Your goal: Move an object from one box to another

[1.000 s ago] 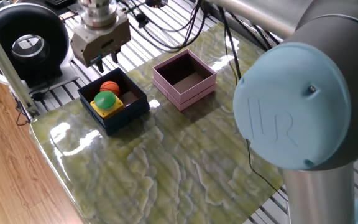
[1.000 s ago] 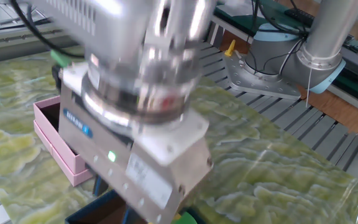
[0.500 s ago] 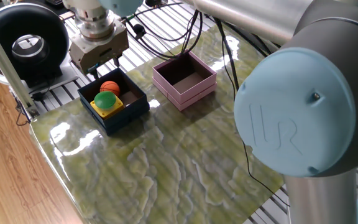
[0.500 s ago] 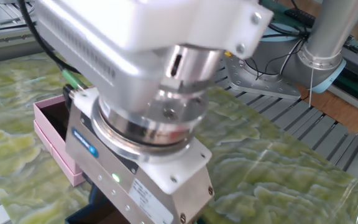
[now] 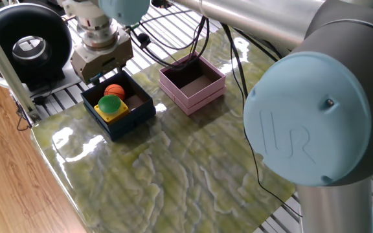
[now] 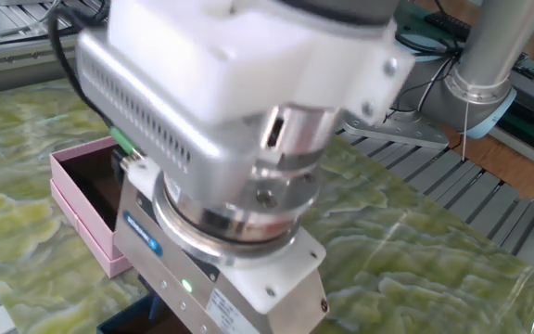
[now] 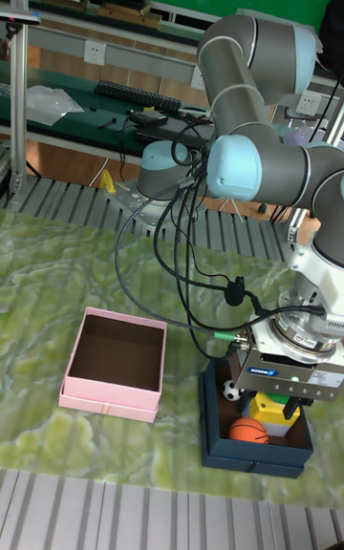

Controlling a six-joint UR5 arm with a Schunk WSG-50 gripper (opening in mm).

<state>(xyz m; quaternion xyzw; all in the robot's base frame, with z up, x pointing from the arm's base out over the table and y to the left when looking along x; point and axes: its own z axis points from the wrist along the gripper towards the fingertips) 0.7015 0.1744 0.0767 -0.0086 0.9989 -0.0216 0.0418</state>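
The main risk is a bad descent. The navy box (image 5: pixel 118 103), at left centre in one fixed view, is crowded: an orange ball (image 5: pixel 114 90) sits just behind a green piece on a yellow block (image 5: pixel 111 107), and the tall fixed view also shows a small black-and-white ball (image 7: pixel 230 366) in the box's far left corner. If the gripper (image 5: pixel 101 63) comes down off-centre, a finger could land on the thin wall or wedge between neighbours and shove the box across the worktop (image 5: pixel 173 162). A round ball may also roll or squirt out of a pinch.

The gripper hangs low over the box's back edge, pointing straight down, its body hiding part of the contents in the tall fixed view. Its jaws appear parted and empty, though they are partly hidden.

Beyond, toward the upper centre, the pink box (image 5: pixel 192 81) stands empty, near the navy one but apart from it.
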